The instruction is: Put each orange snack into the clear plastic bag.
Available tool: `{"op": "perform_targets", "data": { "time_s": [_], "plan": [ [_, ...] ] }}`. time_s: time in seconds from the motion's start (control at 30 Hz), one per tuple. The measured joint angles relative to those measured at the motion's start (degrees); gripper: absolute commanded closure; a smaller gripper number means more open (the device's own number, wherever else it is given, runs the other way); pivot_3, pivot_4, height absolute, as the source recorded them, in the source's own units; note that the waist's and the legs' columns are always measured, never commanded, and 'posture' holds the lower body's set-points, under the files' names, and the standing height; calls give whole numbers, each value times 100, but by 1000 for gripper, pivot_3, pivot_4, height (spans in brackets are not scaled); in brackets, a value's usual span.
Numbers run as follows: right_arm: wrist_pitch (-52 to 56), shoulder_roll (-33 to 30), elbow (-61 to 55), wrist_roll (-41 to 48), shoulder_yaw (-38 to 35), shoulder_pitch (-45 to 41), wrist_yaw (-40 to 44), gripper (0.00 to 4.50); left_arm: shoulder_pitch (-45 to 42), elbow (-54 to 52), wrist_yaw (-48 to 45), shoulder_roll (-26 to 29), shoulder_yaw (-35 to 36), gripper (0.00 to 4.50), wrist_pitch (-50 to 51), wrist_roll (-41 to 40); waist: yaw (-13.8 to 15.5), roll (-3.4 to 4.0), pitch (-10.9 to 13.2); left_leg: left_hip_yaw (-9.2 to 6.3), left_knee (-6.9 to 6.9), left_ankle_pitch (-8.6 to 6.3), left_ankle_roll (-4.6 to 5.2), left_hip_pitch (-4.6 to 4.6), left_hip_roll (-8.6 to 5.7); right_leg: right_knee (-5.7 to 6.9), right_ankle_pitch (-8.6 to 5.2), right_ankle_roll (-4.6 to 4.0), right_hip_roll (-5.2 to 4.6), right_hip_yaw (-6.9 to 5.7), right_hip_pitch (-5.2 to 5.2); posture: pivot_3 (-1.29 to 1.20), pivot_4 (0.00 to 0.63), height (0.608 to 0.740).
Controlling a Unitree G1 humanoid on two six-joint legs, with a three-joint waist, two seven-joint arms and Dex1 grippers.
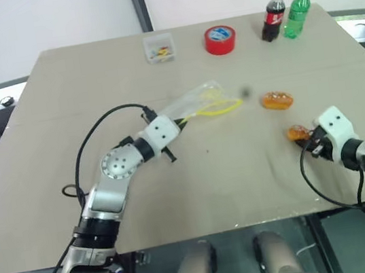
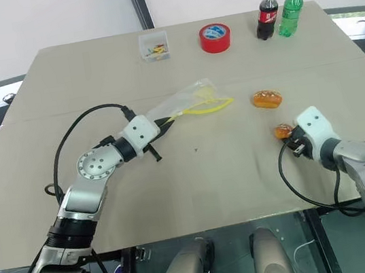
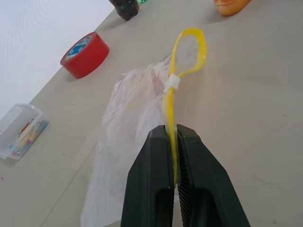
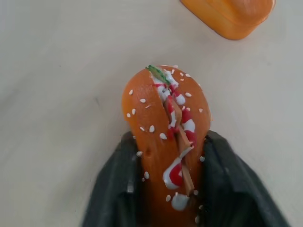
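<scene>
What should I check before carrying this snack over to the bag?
1. Left gripper pinching the bag's yellow strip: ok.
2. Right gripper around the nearer snack, fingers on both its sides: ok.
3. Snack lifted off the table: cannot tell.
4. Bag mouth open wide enough: cannot tell; it lies mostly flat.
5. Path between snack and bag free of things: ok.
6. Second snack resting on the table, away from the bag: ok.

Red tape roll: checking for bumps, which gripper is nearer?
Left. The left gripper, shut on the clear plastic bag, sits below the red tape roll; the right gripper is farther.
</scene>
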Motion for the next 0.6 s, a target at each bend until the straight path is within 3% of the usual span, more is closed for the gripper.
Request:
{"op": "perform_targets", "data": {
  "time_s": [0.2, 0.37, 0.6],
  "plan": [
    [594, 810, -501, 1040, 162, -627, 2, 3300, 213, -204, -71, 50, 73, 4500, -81, -98, -42, 0, 0, -1, -2, -1, 1, 3, 8, 2, 0, 0, 5, 0, -1, 0, 150, 740],
    [632, 1794, 150, 892, 952, -1920, -630, 3300, 241, -343, -169, 110, 92, 4500, -270, -98, -43, 0, 0, -4, 0, 1, -2, 2, 6, 3, 2, -4, 4, -3, -2, 0, 150, 740],
    [334, 2042, 1094, 612, 1531, -2286, -810, 3300, 399, -717, -291, 103, 87, 4500, -315, -126, -18, 0, 0, -8, -2, 1, -3, -9, -6, -7, 2, -4, -6, -6, -6, 0, 150, 740]
  ]
}}
